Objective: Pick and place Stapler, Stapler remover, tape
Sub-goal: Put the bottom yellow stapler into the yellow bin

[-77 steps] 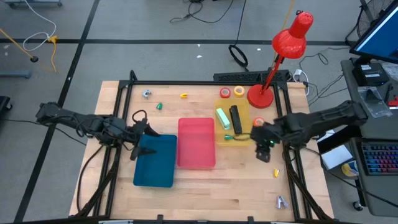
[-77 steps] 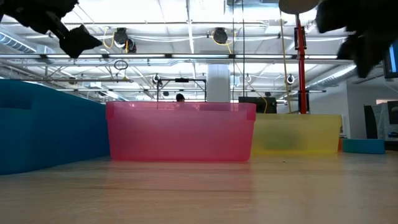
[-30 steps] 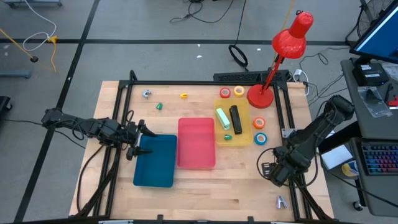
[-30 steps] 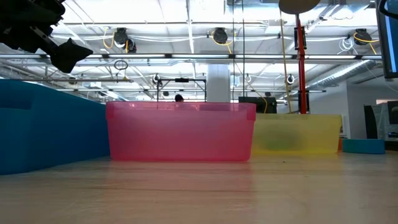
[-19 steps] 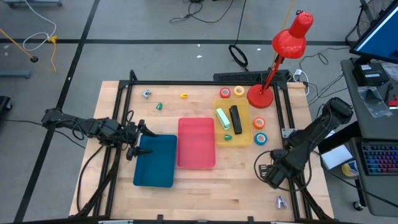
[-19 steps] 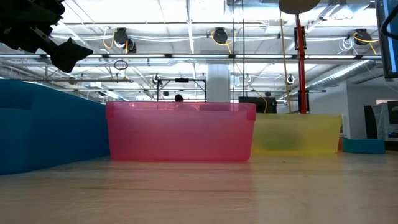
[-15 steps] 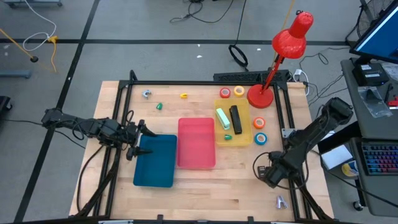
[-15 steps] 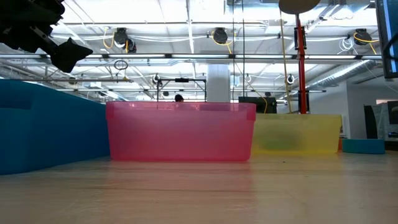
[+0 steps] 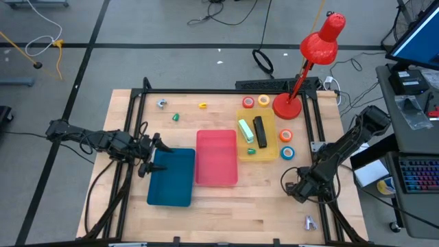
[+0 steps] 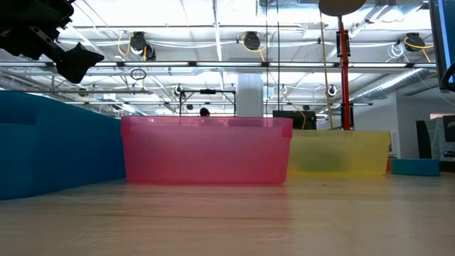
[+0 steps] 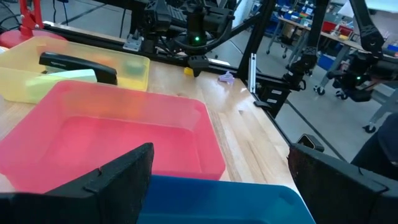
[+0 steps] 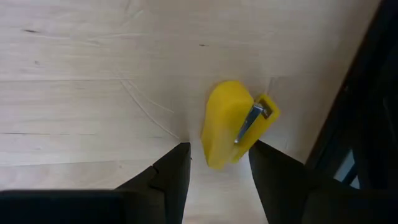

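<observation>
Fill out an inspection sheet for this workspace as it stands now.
Surface: light wooden table, framed by black rails.
Job's things: black stapler and a pale green block in the yellow plastic tray; yellow staple remover on bare wood; orange tape ring and blue tape ring beside that tray; yellow tape ring and red tape ring near the far edge.
Clutter: empty pink tray, blue tray, red desk lamp, small bits at the far edge.
Grippers: right gripper low over the remover, fingers open astride it; left gripper open by the blue tray.
Cables: loops on the floor beyond the table.
Surroundings: monitor and keyboard at the right.
</observation>
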You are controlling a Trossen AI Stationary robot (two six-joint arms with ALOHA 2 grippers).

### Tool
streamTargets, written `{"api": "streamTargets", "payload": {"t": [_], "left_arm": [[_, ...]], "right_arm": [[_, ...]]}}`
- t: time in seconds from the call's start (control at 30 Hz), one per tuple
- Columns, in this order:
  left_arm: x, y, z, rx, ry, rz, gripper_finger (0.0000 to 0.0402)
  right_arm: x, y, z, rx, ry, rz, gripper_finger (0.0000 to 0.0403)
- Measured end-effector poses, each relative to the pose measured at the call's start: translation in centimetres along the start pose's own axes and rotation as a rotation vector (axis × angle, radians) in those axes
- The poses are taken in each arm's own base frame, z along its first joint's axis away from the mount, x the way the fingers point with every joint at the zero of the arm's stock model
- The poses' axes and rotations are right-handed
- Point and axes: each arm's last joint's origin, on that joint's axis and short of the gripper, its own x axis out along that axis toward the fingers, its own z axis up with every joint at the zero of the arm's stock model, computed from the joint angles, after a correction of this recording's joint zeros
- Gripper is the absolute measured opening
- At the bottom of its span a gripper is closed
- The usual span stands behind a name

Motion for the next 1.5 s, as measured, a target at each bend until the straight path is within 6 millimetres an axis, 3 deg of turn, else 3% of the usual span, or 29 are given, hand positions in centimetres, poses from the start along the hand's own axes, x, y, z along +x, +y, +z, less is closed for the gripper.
{"api": "streamTargets", "payload": {"t": [0.7,1.07,1.17,1.3,1.5], "left_arm": [[0.0,0.0,0.0,-0.003,-0.002,0.0,0.0365],[0.0,0.0,0.0,0.0,-0.002,0.0,0.0365],[0.0,0.0,0.0,0.0,-0.002,0.0,0.0365],[0.0,0.0,0.0,0.0,-0.003,0.0,0.0365],[0.0,0.0,0.1,-0.013,-0.006,0.0,0.0365]], "right_arm": [[-0.2,0.0,1.1,0.028,-0.127,0.025,0.0152],[-0.2,0.0,1.2,0.017,-0.134,0.017,0.0056],[-0.2,0.1,1.1,0.006,-0.113,0.04,0.0053],[-0.9,0.7,1.0,-0.006,-0.069,0.147,0.0053],[-4.1,2.6,1.0,-0.066,-0.127,0.632,0.0056]]}}
